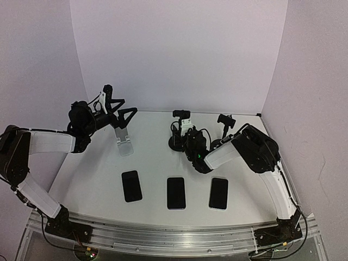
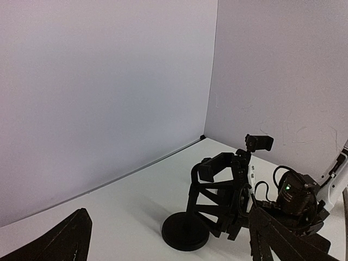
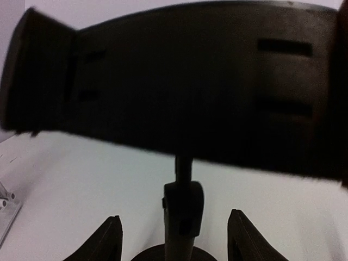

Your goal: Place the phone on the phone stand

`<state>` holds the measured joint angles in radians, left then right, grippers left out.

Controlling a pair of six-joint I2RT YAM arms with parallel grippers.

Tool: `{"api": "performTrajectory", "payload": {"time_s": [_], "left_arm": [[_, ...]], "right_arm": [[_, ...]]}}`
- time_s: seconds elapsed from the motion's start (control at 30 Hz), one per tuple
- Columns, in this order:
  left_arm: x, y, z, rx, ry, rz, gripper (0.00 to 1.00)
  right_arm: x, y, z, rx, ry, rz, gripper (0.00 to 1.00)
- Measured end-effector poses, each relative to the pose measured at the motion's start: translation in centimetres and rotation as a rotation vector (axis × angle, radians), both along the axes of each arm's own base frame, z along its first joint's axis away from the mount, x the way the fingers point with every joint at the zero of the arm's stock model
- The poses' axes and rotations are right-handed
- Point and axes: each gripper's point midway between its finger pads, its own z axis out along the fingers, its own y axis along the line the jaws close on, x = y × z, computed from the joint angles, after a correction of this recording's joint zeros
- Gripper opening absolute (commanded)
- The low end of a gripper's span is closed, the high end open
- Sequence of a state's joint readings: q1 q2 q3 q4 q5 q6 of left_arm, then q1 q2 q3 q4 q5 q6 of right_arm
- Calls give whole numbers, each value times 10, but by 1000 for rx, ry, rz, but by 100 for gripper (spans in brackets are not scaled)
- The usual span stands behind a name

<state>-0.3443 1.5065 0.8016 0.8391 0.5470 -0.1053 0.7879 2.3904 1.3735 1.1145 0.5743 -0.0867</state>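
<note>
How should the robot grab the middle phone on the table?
Grip the middle phone across its two long edges near mid-length, coming straight down from above. It lies flat on the table, long axis pointing away from the arms, so its narrow width is probably the only graspable span.

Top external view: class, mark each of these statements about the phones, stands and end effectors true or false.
1. Three phones lie flat in a row on the table. True.
2. A phone sits on the white stand. False: that stand is bare.
3. The right end effector is at the middle black stand. True.
4. The left end effector grips a phone. False: it is open and holds nothing.
</note>
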Motion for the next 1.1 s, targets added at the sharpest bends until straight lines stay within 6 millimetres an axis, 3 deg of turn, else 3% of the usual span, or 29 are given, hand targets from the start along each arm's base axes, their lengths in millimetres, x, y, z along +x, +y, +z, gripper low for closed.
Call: {"api": "performTrajectory", "payload": {"time_s": [0.23, 0.53, 0.63, 0.87, 1.1], "left_arm": [[8, -2, 5, -5, -13, 9, 100], [14, -1, 7, -1, -28, 28, 100], [14, -1, 6, 7, -36, 30, 100], [16, -1, 5, 6, -40, 30, 100], [15, -1, 7, 2, -49, 30, 100]], "right_arm": [[21, -6, 11, 25, -59, -28, 44], [21, -3, -2, -11, -53, -3, 13], [19, -1, -3, -17, -56, 2, 10], [-6, 4, -2, -19, -54, 22, 5], [-48, 30, -4, 4, -28, 96, 9]]}}
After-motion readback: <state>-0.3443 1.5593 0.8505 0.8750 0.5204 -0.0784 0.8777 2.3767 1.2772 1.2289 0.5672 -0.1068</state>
